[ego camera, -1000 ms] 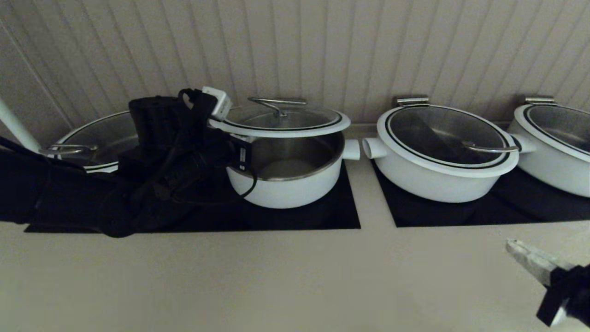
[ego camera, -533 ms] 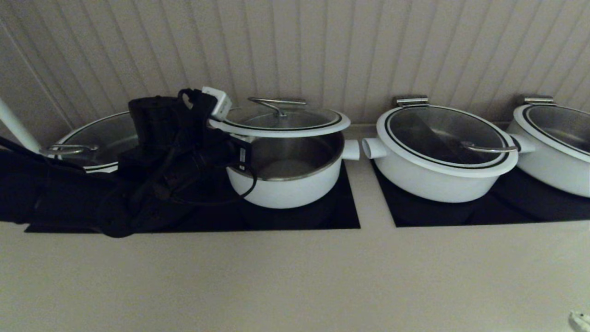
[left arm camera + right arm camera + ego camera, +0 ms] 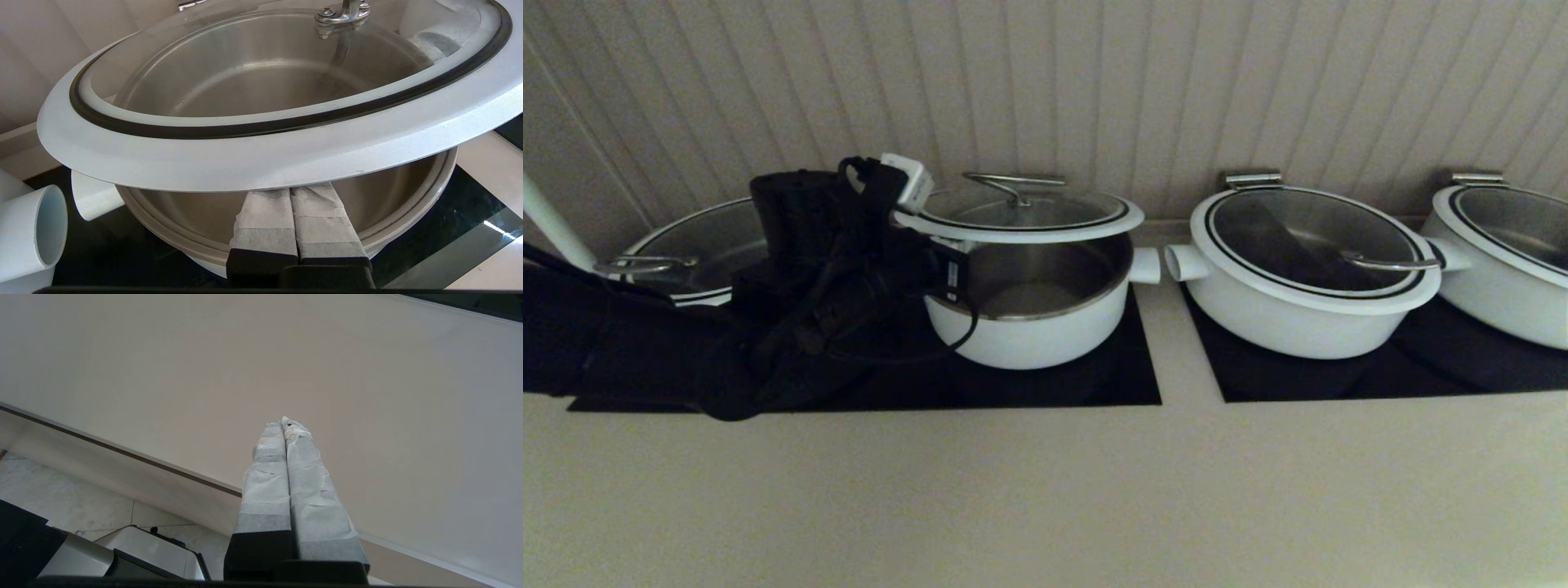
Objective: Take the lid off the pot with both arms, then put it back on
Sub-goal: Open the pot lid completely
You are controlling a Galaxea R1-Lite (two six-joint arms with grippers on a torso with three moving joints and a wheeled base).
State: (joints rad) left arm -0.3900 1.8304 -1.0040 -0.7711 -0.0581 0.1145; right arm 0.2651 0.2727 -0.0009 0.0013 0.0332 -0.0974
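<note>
The glass lid with white rim and steel hook handle hangs raised and slightly tilted above the open white pot. My left arm, black with a small white box, reaches in from the left to the lid's left edge. In the left wrist view the left gripper has its two taped fingers pressed together under the lid's white rim, which rests on them above the pot's steel rim. My right gripper is shut and empty over the beige counter, out of the head view.
A wider lidded white pot stands to the right, another at the far right, and one behind my left arm. All sit on black cooktops against a panelled wall. The beige counter lies in front.
My right gripper, seen at the lower right a second ago, has dropped out of the head view. The lid and the left arm have not moved.
</note>
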